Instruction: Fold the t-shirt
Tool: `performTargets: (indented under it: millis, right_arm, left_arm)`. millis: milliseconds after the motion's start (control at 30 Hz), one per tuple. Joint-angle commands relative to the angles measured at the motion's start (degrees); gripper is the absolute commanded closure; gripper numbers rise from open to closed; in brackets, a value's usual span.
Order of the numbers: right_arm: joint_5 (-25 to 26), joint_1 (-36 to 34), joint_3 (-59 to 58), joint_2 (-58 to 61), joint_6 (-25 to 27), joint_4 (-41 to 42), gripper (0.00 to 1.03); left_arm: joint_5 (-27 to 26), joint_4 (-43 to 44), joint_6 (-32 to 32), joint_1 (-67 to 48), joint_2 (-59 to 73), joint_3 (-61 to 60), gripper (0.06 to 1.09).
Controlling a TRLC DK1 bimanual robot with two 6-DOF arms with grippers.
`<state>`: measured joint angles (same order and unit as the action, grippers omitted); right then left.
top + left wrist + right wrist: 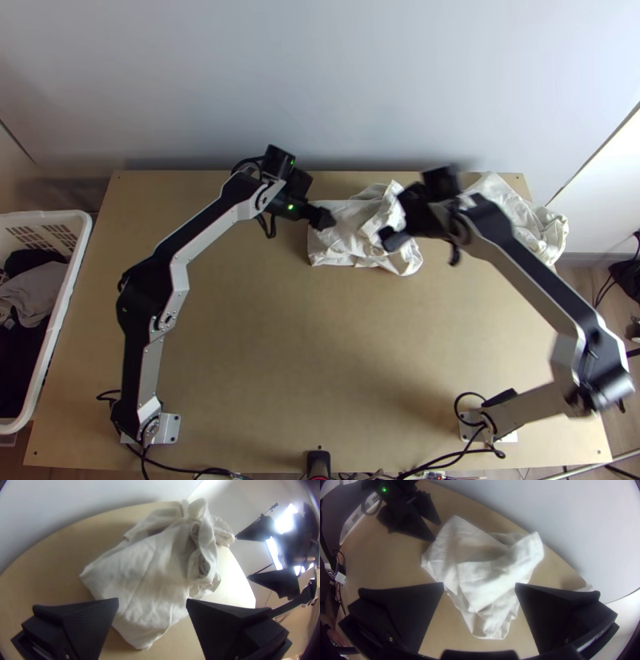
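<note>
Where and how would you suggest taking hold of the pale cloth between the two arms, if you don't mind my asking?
I would pinch the cloth by its near left corner, the left gripper coming in low from the left. That end lies fairly flat with a clear edge, whereas the right end is bunched, so a grip there might catch stray folds.

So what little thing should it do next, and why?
Probably lower the right pincer onto the crumpled side of the middle white cloth, grip and tug it smooth. That pincer is open above it, and the cloth lies flatter near the left pincer.
</note>
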<state>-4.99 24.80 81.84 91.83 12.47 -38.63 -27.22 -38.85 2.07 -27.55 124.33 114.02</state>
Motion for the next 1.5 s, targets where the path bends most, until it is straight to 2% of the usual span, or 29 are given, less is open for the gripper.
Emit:
performTargets:
  millis: [0, 133, 300, 600, 800, 900, 1100, 1267, 1467]
  right_arm:
    - [-0.1, 6.32, 9.65, 14.25, -0.43, 4.27, 0.04]
    - [-0.02, 7.28, 12.46, 20.76, -0.43, 5.94, 0.04]
    - [-0.02, 3.42, 8.42, 23.48, -0.34, 6.82, 0.04]
    - [-0.1, -7.04, -9.16, 7.75, -0.52, 8.93, 0.04]
    - [-0.02, -11.09, -13.2, 0.19, -1.04, 8.84, 0.04]
    - [-0.1, -11.17, -12.94, -0.87, -1.75, 8.84, 0.04]
    - [-0.02, -8.01, -10.12, 1.07, -2.54, 8.93, 0.04]
    - [-0.02, -3.7, -6.35, 6.61, -2.8, 8.93, 0.04]
    - [-0.02, -3.18, -10.04, 13.81, -2.71, 11.3, 0.04]
  left_arm:
    - [-0.46, -2.46, -2.42, 1.1, -2.34, -8.46, 0.1]
    - [-0.37, -2.46, -2.33, 0.74, -2.08, -9.34, 0.1]
    - [-0.2, -2.46, -2.24, 0.22, -1.46, -8.37, 0.1]
    - [-0.02, -3.07, -1.36, -0.66, 1.79, -0.9, 0.1]
    - [0.24, -5.09, 0.22, -1.54, 7.33, 10.26, 0.1]
    - [0.24, -4.74, 1.71, -1.98, 10.93, 15.8, 0.1]
    - [2.44, -1.67, 0.83, -3.65, 16.03, 16.76, 0.1]
    - [3.93, -2.11, 0.83, -2.33, 18.75, 16.5, 0.1]
    - [4.99, -1.4, 0.75, -2.07, 20.42, 16.5, 0.1]
